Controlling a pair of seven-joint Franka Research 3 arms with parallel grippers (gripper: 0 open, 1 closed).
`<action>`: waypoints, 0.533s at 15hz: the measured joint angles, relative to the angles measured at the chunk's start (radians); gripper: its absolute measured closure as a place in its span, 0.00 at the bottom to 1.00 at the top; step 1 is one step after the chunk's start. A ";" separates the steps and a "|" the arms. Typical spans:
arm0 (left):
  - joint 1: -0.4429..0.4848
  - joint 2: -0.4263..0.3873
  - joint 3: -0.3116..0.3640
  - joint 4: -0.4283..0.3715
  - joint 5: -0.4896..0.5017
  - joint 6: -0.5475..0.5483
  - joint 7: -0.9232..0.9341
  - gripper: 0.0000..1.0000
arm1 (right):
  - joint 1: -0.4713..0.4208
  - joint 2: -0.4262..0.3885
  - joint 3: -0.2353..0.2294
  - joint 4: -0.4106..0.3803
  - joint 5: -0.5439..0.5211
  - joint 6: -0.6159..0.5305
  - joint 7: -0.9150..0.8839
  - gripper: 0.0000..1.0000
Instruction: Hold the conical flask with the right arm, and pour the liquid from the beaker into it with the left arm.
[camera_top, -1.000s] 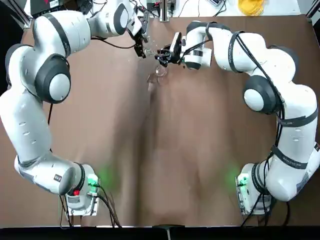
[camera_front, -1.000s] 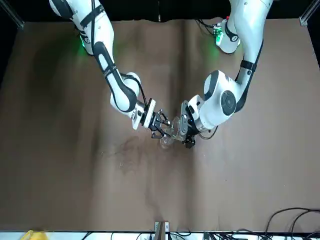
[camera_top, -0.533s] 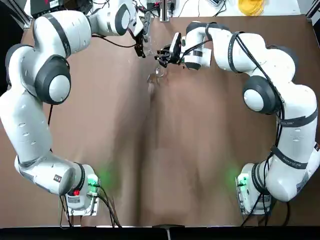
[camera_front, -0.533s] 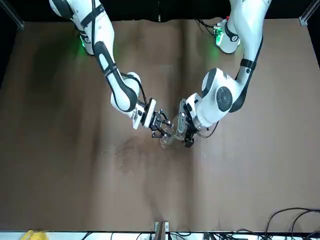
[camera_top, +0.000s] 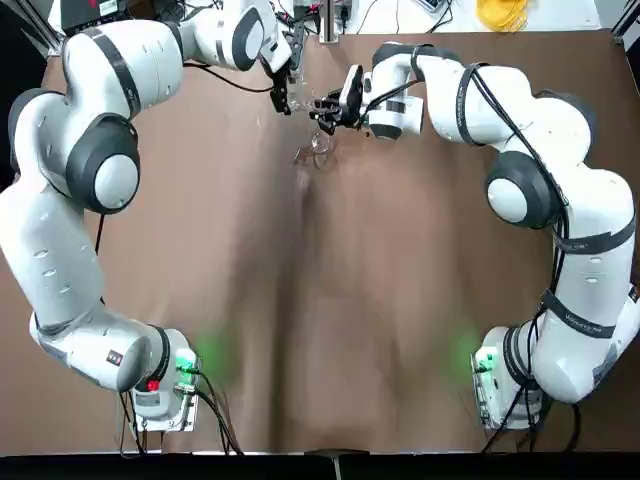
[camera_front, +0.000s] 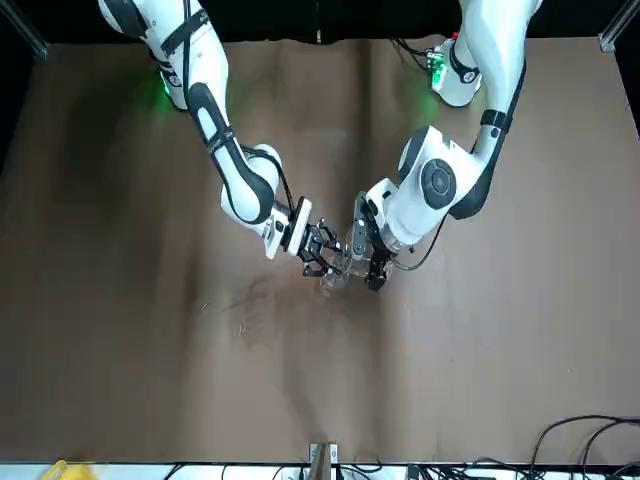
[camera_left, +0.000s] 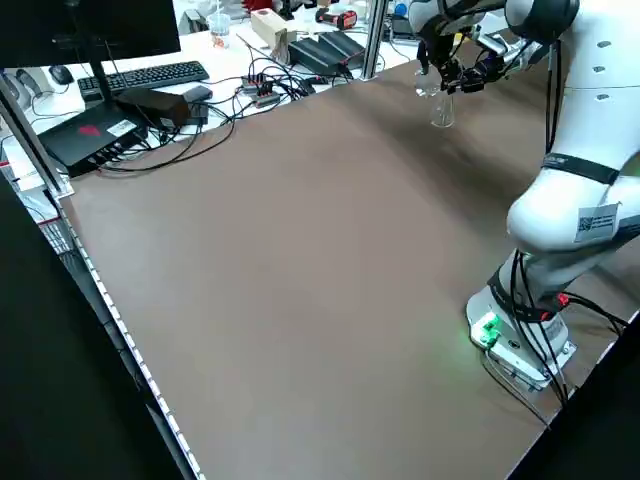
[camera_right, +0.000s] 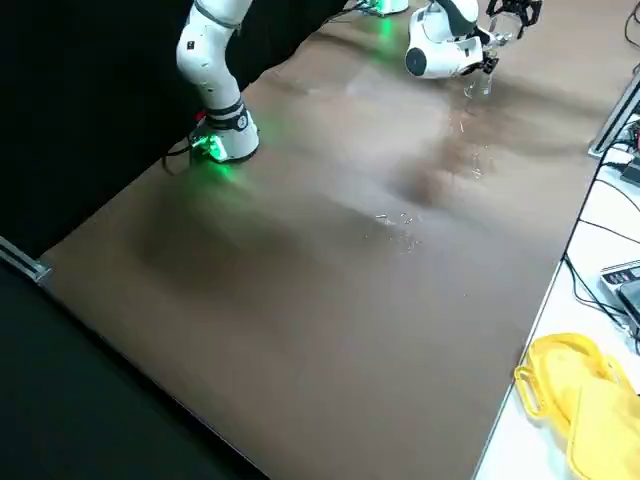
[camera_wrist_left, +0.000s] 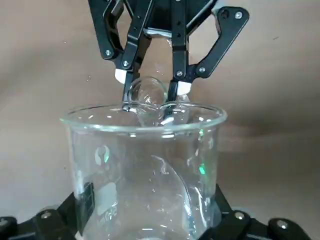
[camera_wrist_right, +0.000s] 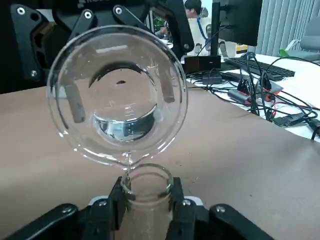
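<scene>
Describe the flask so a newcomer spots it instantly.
Find the brown table; near its far edge from the robot, two black grippers meet. The right gripper clamps the clear glass conical flask by its neck. Unlike the wide-mouthed clear glass beaker tipped over it, its mouth is narrow.

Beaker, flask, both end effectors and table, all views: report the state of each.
Beaker: tilted toward the flask, liquid inside, what looks like a thin trickle at its lip.
Flask: unstoppered, gripped at the neck, its mouth just under the beaker's lip.
Left end effector: holding the beaker.
Right end effector: closed on the flask's neck.
Table: spotted with clear droplets.
</scene>
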 joint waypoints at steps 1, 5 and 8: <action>-0.002 -0.001 0.000 0.000 0.011 0.000 -0.001 0.02 | 0.000 0.000 0.000 0.000 0.000 0.000 0.000 0.61; -0.010 -0.006 -0.001 0.012 0.060 -0.037 -0.024 0.02 | 0.000 0.000 0.000 0.000 0.000 0.001 0.000 0.61; -0.020 -0.011 -0.001 0.015 0.081 -0.046 -0.040 0.02 | 0.000 0.000 0.000 0.001 0.001 0.002 0.000 0.61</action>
